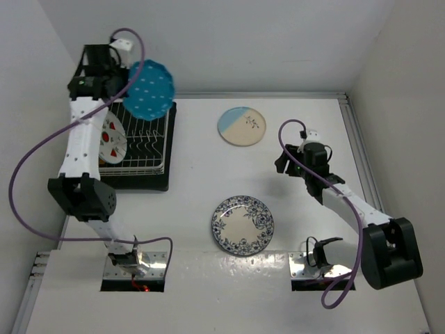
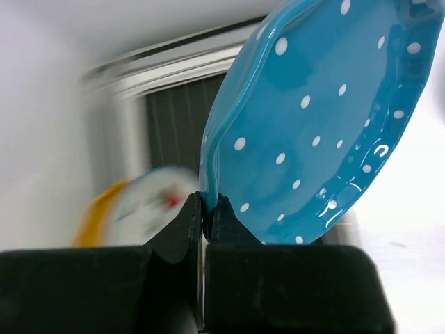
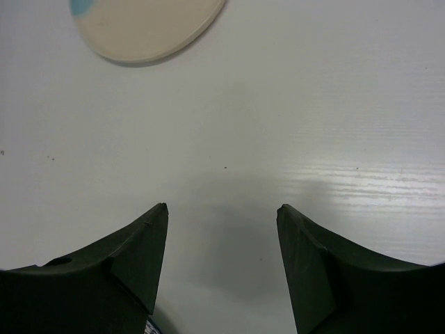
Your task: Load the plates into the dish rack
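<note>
My left gripper [image 2: 206,202] is shut on the rim of the teal white-dotted plate [image 2: 327,118], which hangs tilted over the far end of the dish rack [image 1: 142,149]. From above that teal plate [image 1: 149,89] shows above the rack. A strawberry plate [image 1: 113,142] stands in the rack, and a yellow plate [image 2: 97,212] shows behind it, blurred. My right gripper [image 3: 222,209] is open over bare table, between the blue-and-cream plate [image 1: 241,126] and the blue floral plate [image 1: 243,225], both flat on the table. The blue-and-cream plate [image 3: 149,24] lies ahead of its fingers.
The rack sits on a black tray [image 1: 139,182] at the table's far left, close to the left wall. A raised rail [image 1: 354,139] runs along the table's right edge. The arm bases [image 1: 135,261] are at the near edge.
</note>
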Controlling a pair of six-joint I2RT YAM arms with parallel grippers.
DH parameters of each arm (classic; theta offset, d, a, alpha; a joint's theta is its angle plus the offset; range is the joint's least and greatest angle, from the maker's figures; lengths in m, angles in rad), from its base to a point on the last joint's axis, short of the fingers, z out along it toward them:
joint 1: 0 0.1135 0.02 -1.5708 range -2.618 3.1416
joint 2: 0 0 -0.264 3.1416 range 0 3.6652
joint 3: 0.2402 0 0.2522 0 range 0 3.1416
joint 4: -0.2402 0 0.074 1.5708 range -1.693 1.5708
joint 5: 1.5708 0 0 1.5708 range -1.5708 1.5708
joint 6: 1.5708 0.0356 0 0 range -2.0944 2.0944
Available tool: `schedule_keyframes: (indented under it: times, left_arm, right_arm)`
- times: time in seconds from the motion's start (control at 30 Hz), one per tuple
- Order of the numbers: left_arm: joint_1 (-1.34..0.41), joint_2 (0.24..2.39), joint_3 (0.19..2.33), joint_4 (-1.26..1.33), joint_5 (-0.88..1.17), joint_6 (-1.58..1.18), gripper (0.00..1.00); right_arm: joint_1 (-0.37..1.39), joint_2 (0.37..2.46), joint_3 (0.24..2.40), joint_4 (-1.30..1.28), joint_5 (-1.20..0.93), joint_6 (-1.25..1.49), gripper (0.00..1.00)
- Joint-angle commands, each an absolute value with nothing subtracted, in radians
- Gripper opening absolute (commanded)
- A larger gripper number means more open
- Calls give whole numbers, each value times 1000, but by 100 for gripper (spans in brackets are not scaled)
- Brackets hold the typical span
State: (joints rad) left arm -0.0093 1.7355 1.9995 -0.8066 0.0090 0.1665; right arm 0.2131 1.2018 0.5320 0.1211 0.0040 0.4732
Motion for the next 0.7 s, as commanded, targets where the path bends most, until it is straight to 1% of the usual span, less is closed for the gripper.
schedule_keyframes:
  times: [0.0, 0.23, 0.47, 0.67]
  left_arm:
    - [63, 1582, 2007, -742, -152, 187, 0]
    - [204, 1502, 1914, -762, -253, 178, 0]
    - [321, 1483, 2035, -762, -288, 190, 0]
    - [342, 1474, 2068, -752, -442, 245, 0]
  right_arm:
    - [225, 1167, 569, 129, 63, 529, 64]
    - [296, 1161, 583, 87, 176, 499, 64]
    - [316, 1177, 612, 72, 155, 465, 64]
    - [330, 1232, 676, 14, 143, 474, 64]
